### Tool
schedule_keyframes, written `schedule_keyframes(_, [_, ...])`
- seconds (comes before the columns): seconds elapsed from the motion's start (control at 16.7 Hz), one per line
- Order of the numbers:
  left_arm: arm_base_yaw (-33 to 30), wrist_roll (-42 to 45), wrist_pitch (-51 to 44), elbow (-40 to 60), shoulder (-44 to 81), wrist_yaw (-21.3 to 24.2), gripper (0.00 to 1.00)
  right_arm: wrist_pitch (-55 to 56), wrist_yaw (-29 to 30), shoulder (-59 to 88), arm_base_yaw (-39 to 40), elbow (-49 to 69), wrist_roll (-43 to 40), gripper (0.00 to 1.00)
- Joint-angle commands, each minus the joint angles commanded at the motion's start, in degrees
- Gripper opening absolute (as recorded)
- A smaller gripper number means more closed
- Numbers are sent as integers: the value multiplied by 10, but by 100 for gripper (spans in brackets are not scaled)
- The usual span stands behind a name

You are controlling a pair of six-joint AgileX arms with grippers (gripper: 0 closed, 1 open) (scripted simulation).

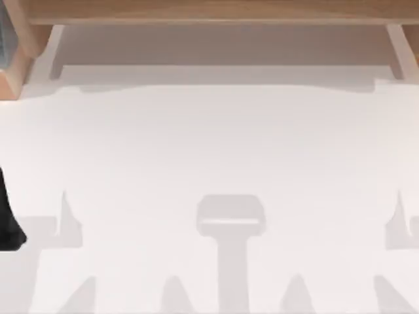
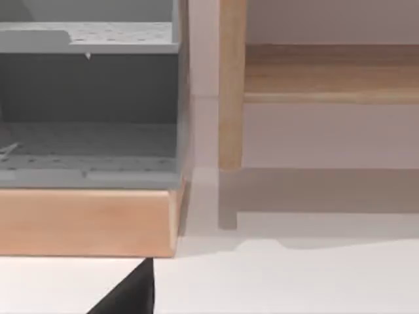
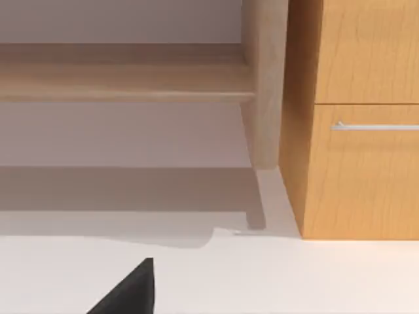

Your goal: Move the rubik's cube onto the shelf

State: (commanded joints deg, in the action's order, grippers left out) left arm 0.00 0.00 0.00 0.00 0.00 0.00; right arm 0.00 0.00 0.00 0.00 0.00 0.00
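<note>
Two arms sit parked; a dark part of the left arm (image 1: 8,216) shows at nine o'clock. Jaw state cannot be told. Shelf (image 1: 209,10) spans twelve o'clock, apparently bare, so the move seems unstarted.

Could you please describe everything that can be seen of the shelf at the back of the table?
The shelf is a long flat board of light tan, wood-grained material running across the far edge of the table. Pale upright supports hold it up near each end, standing on the white tabletop. The space underneath is open, with shadow falling on the table below. In the wrist views the board lies level, meeting a support. Nothing can be seen resting on its visible surface.
</note>
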Motion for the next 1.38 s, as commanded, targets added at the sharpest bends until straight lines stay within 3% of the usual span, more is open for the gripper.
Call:
schedule_keyframes(0.24, [0, 0, 0, 0, 0, 0, 100, 10, -3, 17, -5, 9, -15, 100])
schedule_keyframes(0.54, [0, 0, 0, 0, 0, 0, 100, 87, -29, 165, -41, 79, -125, 100])
schedule_keyframes(1.38, [0, 0, 0, 0, 0, 0, 100, 517, -183, 976, -196, 471, -672, 100])
